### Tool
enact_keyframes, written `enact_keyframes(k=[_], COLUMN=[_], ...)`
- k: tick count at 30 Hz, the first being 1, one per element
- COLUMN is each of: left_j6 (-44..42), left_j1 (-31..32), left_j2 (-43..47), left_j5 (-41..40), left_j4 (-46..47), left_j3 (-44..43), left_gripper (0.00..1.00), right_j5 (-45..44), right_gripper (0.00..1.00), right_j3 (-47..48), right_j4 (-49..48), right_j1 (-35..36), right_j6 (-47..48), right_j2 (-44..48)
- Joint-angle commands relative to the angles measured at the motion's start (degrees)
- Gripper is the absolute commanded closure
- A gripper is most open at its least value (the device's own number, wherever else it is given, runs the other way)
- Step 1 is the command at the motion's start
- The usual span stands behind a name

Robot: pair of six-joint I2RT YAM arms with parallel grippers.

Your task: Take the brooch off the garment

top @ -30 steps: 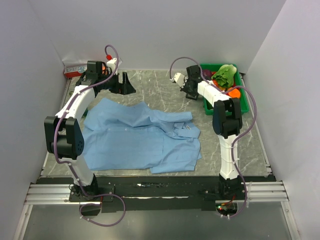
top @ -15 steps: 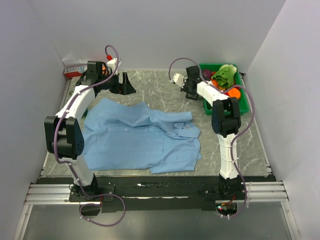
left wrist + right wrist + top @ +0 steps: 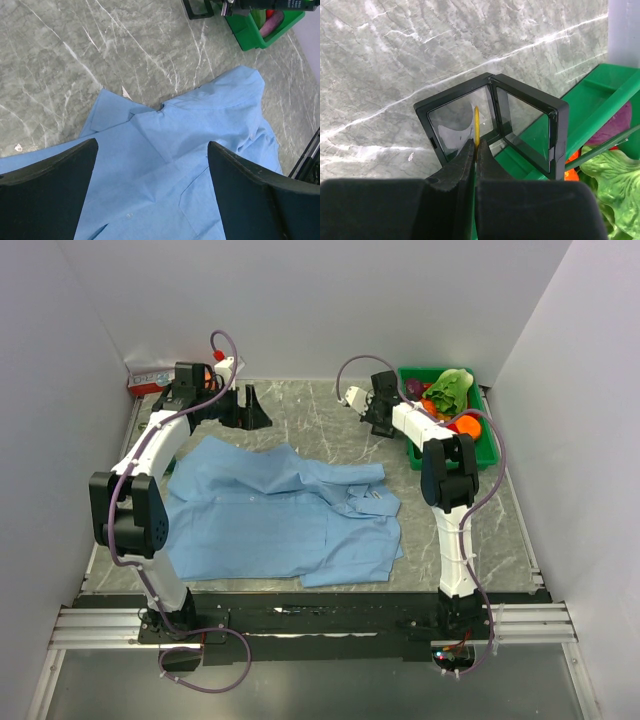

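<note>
Brooch (image 3: 476, 122) off the shirt (image 3: 270, 520) — pinched in the right end effector (image 3: 476, 146).
The right jaws are closed on a thin gold sliver, the brooch seen edge-on, held over an open black case (image 3: 555, 131) with clear panels that stands on the table (image 3: 310, 410) just beside the green bin (image 3: 488, 445) at the far right. The shirt lies spread flat mid-table, collar toward the right, well apart from that grip. The left end effector (image 3: 152, 146) hangs wide open by the shirt's far left edge — its wrist view looks down on blue cloth and grey marbled table.
</note>
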State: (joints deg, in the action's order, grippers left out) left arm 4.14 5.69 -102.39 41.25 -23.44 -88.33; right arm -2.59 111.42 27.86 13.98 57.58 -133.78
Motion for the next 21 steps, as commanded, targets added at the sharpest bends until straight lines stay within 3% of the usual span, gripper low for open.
enact_keyframes(k=[1,21], left_j6=[0.7,0.6], left_j1=[0.1,0.2], left_j2=[-0.5,-0.5], left_j5=[1.9,2.3], left_j4=[0.9,0.7], left_j3=[-0.8,-0.3], left_gripper=[0.03,0.04], right_j5=[-0.3,-3.5], right_gripper=[1.0,0.98], right_j3=[1.4,2.5], right_j4=[-2.1,-1.7], right_j1=[-0.1,1.7], right_j6=[1.7,5.4], right_j2=[1.2,-3.6])
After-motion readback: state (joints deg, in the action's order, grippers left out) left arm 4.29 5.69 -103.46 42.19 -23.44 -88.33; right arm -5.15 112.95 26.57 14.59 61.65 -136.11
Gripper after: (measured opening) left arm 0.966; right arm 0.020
